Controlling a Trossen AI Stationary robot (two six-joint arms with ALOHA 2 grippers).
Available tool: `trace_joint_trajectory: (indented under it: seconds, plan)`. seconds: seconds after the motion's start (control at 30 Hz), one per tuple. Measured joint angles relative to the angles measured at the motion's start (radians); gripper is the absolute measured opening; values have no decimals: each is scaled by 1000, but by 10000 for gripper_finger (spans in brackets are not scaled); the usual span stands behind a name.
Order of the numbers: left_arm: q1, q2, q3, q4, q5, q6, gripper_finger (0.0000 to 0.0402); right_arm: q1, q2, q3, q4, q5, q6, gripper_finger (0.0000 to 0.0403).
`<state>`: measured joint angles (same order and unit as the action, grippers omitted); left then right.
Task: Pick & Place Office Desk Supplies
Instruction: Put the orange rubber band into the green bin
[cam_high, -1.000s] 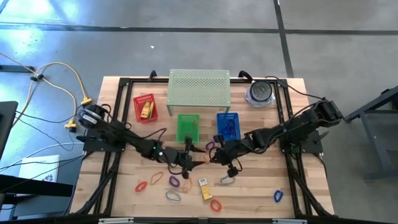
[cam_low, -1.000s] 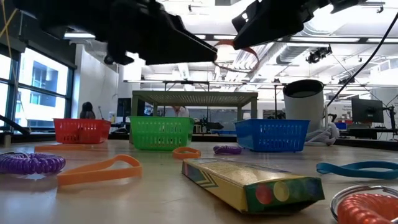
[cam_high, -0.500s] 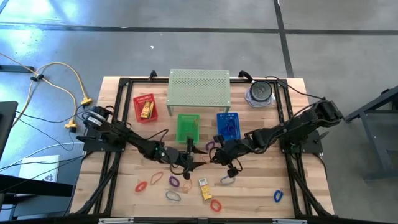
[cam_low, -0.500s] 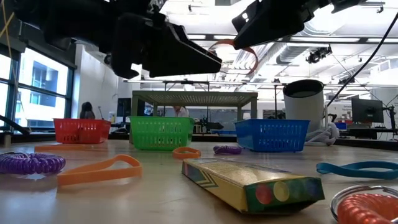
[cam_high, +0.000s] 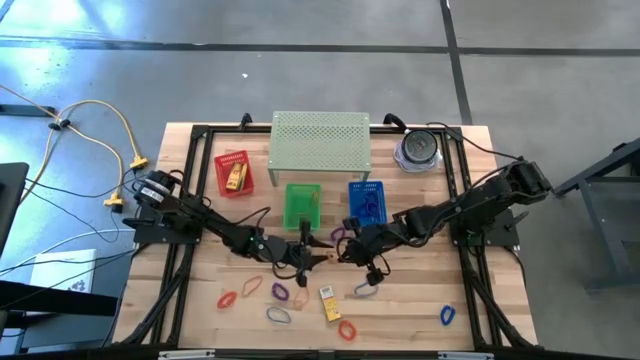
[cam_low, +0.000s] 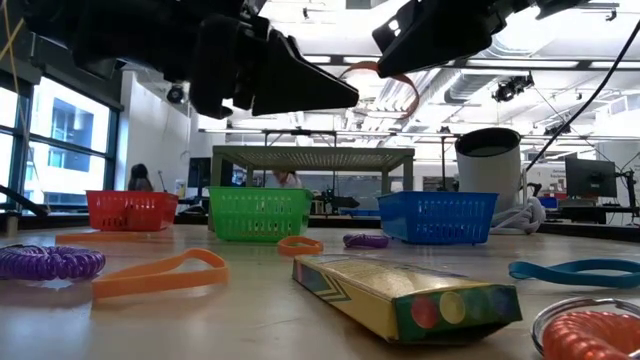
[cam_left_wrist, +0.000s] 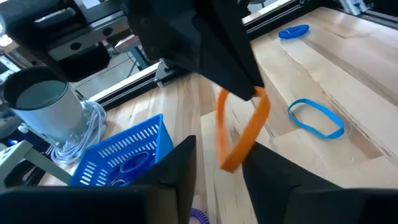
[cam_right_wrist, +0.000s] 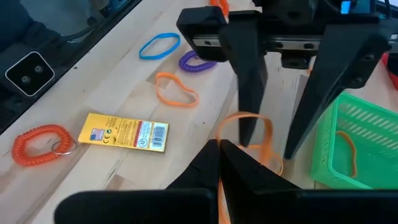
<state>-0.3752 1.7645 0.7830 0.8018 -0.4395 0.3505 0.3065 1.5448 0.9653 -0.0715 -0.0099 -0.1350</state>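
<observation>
An orange loop (cam_left_wrist: 239, 134) hangs in the air above the table's middle, in front of the green basket (cam_high: 303, 205). My right gripper (cam_right_wrist: 219, 146) is shut on it. My left gripper (cam_left_wrist: 219, 171) faces it from the table's left, fingers apart. The loop's lower end (cam_left_wrist: 227, 163) lies between those fingers; whether they touch it I cannot tell. In the high view the two grippers (cam_high: 322, 256) (cam_high: 345, 250) nearly meet. A yellow packet (cam_high: 328, 303) and loose loops in red (cam_high: 228, 299), orange (cam_high: 250, 287), purple (cam_high: 280, 292) and blue (cam_high: 447, 315) lie flat on the near half. My right gripper pinches the orange loop's upper end (cam_left_wrist: 258, 94) between its two shut fingers. They come slanting down from the table's right. The loop hangs below them as an open ring, tilted toward my left gripper and clear of the table.
A red basket (cam_high: 234, 173), the green one and a blue one (cam_high: 367, 202) stand in a row before the pale green perforated shelf (cam_high: 320, 142). A grey cup with coiled cable (cam_high: 419, 150) stands at the far right. A red coil (cam_high: 346, 329) lies near the front edge.
My left gripper's fingers have drawn closer together around the loop's lower end, and its wrist has tipped a little. My right gripper and the orange loop have stayed where they were.
</observation>
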Motion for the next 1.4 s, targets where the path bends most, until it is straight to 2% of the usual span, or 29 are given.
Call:
trace_joint_trajectory:
  seconds: [0.4, 0.5, 0.6, 0.73, 0.9, 1.0, 1.07, 1.17, 1.27, 1.4]
  plan:
    - [-8, 0, 0, 0, -21, -7, 8, -2, 0, 0, 0, 5, -20, 3]
    - [-21, 0, 0, 0, -78, -4, 3, -2, 0, 0, 8, 13, 2, 3]
    - [-41, 0, 0, -1, -125, -3, 2, -1, 0, 0, 12, 68, 37, 11]
    - [-65, 0, 0, -1, -135, -18, 1, -1, 0, 0, 9, 139, 140, 48]
    - [-73, -10, 0, -39, -142, -95, 1, 20, -27, 0, -4, 151, 167, 132]
    - [-73, -58, 0, -182, -187, -170, 1, 49, -53, 0, -37, 170, 166, 185]
    - [-73, -121, 6, -347, -240, -249, 1, 73, -72, 0, -70, 207, 172, 213]
    - [-65, -245, 20, -601, -247, -425, 1, 101, -85, 1, -99, 272, 213, 238]
    - [-27, -370, 27, -794, -211, -591, 1, 119, -84, 1, -117, 296, 232, 247]
    - [85, -469, 27, -929, -100, -781, 1, 124, -84, 1, -122, 296, 247, 246]
